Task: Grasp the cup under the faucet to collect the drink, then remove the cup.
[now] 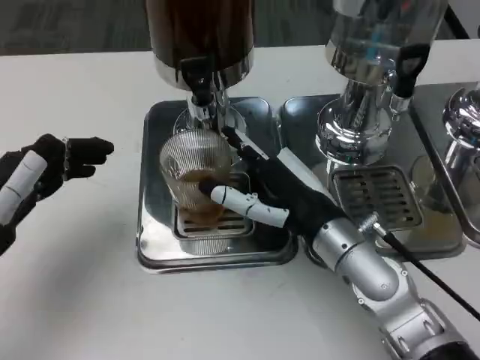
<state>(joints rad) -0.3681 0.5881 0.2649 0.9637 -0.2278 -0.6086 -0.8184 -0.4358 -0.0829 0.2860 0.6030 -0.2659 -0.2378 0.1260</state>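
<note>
— How many dispensers do we count along the top of the frame?

— We see two well, and the edge of a third. One with a dark brown tank (201,34) sits at upper centre, one with a clear tank (382,30) at upper right, and a chrome body (461,120) is cut off by the right edge. Each of the first two has one black-handled faucet: the dark one's faucet (199,79) points down over the cup.

— And the cup?

— We count one cup (196,176), ribbed clear glass, just left of centre. It stands on the slotted grate (187,225) of the left drip tray (154,225), directly under that faucet, with a little brown drink in its bottom.

— Trays?

— Two whole ones for us: the left steel tray, and a second tray (300,120) touching it on the right with its own grate (379,195). A further tray runs off the right edge.

— Hands?

— Two. Our right hand (281,191) reaches in from the lower right and is open around the cup, one white finger (244,202) across its front and dark fingers behind its right side. Our left hand (49,169) hovers at the left edge above the white table (75,300), well apart from the tray, holding nothing, its dark fingers loosely extended toward the cup.
</note>
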